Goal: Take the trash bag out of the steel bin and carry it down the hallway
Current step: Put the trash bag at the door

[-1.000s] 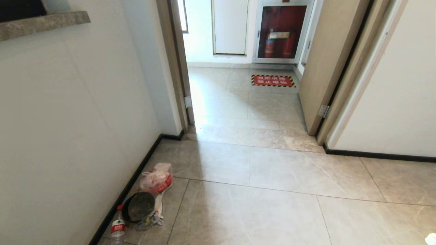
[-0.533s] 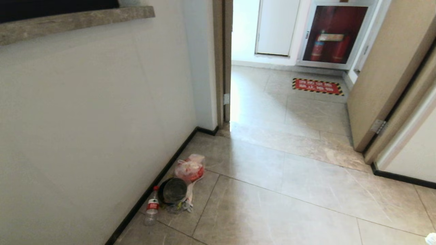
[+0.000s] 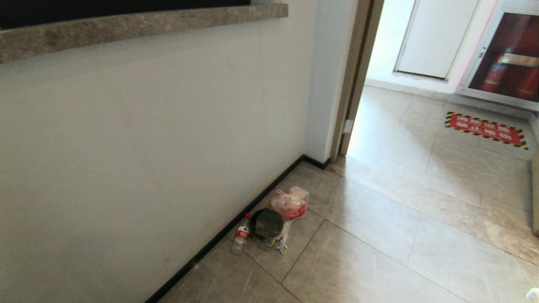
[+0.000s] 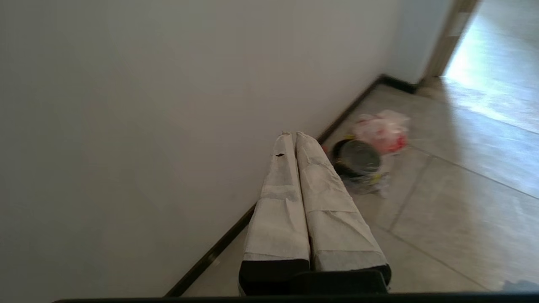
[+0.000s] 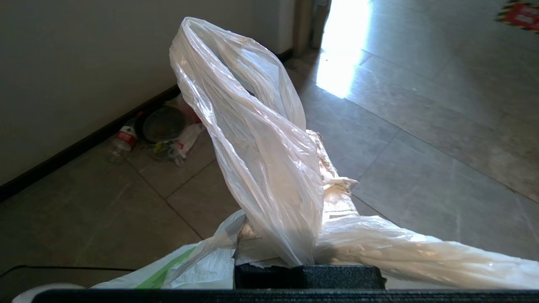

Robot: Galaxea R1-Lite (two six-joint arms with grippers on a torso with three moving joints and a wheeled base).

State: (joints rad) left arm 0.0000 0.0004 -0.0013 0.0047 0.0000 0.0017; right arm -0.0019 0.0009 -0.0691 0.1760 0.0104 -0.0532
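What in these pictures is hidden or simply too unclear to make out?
- Right wrist view: the trash bag drapes over the right gripper, hiding most of it; its contents can't be seen.
- Head view: neither arm shows; only a white scrap at the bottom corner, cut off.
- Floor pile by the wall: the water bottle label is too small to read; what the dark round container is stays unclear.
- Left wrist view: blurred; the left gripper hides the bottle.

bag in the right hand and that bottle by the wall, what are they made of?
Bag: thin whitish see-through plastic film, glossy; it crinkles, twists and lets light through. Bottle: looks like clear plastic with a red cap and red label, lying by the black skirting; too small to be sure.
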